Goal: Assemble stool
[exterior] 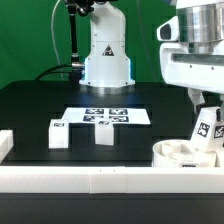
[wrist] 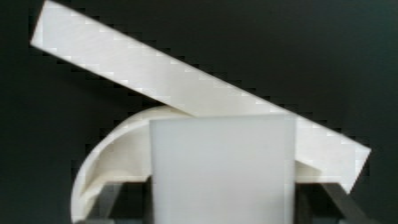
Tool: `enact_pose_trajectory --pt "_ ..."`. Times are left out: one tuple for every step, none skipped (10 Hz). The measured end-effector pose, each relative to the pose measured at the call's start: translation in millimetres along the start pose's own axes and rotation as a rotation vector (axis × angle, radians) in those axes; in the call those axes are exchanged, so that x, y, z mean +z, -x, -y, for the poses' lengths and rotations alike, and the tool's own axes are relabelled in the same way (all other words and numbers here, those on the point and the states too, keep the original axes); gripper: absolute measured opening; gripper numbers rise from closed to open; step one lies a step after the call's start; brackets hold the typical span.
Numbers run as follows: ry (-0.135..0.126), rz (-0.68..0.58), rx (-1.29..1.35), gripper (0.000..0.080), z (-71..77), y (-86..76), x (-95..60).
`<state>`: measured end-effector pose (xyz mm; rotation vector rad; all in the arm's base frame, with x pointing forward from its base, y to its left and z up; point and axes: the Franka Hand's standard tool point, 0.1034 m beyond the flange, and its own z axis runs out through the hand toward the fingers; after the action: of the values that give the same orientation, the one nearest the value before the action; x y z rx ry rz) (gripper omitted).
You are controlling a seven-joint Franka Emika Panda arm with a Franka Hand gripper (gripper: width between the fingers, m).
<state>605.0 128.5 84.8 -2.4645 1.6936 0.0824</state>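
Note:
The round white seat [exterior: 185,154] lies on the black table at the exterior view's right, against the front border rail. My gripper [exterior: 207,122] is shut on a white tagged leg [exterior: 207,127] and holds it upright in the seat's right part. In the wrist view the held leg [wrist: 221,165] fills the middle between the dark fingers [wrist: 118,202], with the curved seat rim [wrist: 111,150] behind it. Two more white legs [exterior: 58,132] [exterior: 104,130] stand on the table left of centre.
The marker board [exterior: 105,116] lies flat behind the two standing legs. A long white border rail [exterior: 100,179] runs along the front; it also crosses the wrist view [wrist: 178,75]. A short rail piece [exterior: 5,145] is at the left edge. The robot base [exterior: 106,55] stands at the back.

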Motion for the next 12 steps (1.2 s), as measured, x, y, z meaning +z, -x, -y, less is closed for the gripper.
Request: enact_pose_trajectory --pt "-0.001 0.003 0.055 0.0338 0.1 0.5 0.1" --pt "-0.003 0.010 0.152 0.0338 0.2 1.5 0.4" --pt "-0.003 0.010 0.162 0.0338 0.2 1.5 0.4" --pt "-0.004 0.018 0.266 0.0338 0.5 2.6 0.5" --pt "-0.004 0.021 0.300 0.0338 0.6 3.0 0.5" --pt "-0.004 0.021 0.293 0.0411 0.7 3.3 0.6" --pt "-0.001 0.022 0.281 0.0411 0.6 4.1 0.3" --pt "0.009 0.029 0.255 0.0580 2.3 6.5 -3.2" --pt "0.005 0.030 0.215 0.0580 4.3 7.3 -7.4" --pt "0.000 0.030 0.197 0.0635 5.5 8.3 -10.5" --pt "0.002 0.031 0.154 0.0645 4.5 8.2 -8.4" --pt "0.002 0.030 0.049 0.0645 4.2 8.0 -7.8"
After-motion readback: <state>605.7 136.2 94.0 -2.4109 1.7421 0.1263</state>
